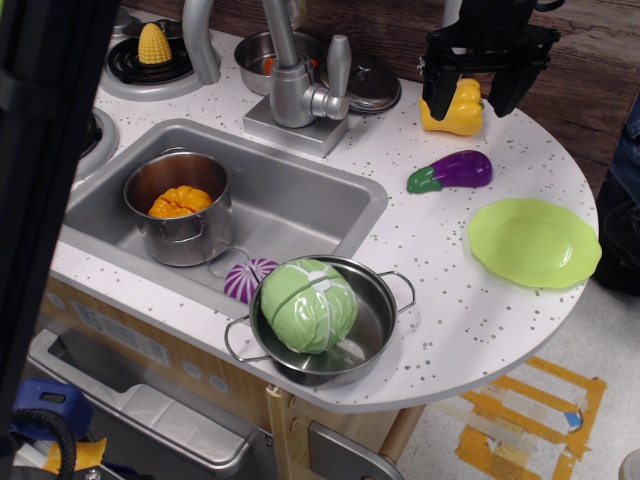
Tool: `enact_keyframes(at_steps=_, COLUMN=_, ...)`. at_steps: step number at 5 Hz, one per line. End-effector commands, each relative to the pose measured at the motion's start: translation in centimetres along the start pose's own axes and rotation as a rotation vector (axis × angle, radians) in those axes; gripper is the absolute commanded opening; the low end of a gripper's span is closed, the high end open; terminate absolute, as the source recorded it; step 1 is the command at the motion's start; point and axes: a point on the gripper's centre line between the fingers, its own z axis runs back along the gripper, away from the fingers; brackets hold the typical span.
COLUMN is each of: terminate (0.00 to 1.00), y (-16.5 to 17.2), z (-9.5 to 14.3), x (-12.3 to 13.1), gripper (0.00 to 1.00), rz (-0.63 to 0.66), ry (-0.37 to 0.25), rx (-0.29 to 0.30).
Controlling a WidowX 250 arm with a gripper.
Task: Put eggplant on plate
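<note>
The purple eggplant (454,171) with a green stem cap lies on the white speckled counter, stem pointing left. The lime-green plate (534,242) sits empty to its lower right, near the counter's rounded edge. My black gripper (468,95) hangs open at the back of the counter, above and behind the eggplant. Its two fingers stand on either side of a yellow toy pepper (456,108), which sits on the counter behind it. The gripper holds nothing.
A steel pan (325,330) with a green cabbage (308,304) stands at the front edge. A striped purple vegetable (247,278) and a pot (180,210) with orange food are in the sink (280,200). A faucet (295,90), lid (365,85) and corn (153,43) are behind.
</note>
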Motion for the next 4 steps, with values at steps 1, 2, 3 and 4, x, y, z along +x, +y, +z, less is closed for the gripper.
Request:
enact_keyframes(at_steps=1, terminate=0.00, y=0.0, z=0.0, x=0.0, gripper=1.00, rz=0.000, ry=0.000, rx=0.000)
enact_keyframes(at_steps=2, terminate=0.00, y=-0.5, z=0.1, x=0.8, gripper=1.00, rz=0.188, ry=-0.011, rx=0.031)
enact_keyframes(at_steps=3, terminate=0.00, y=-1.1, z=0.1, x=1.6, gripper=1.00, rz=0.371, ry=-0.041, rx=0.048)
enact_keyframes(at_steps=4, terminate=0.00, y=-1.7, z=0.5, x=2.6, gripper=1.00, rz=0.521, ry=-0.050, rx=0.021)
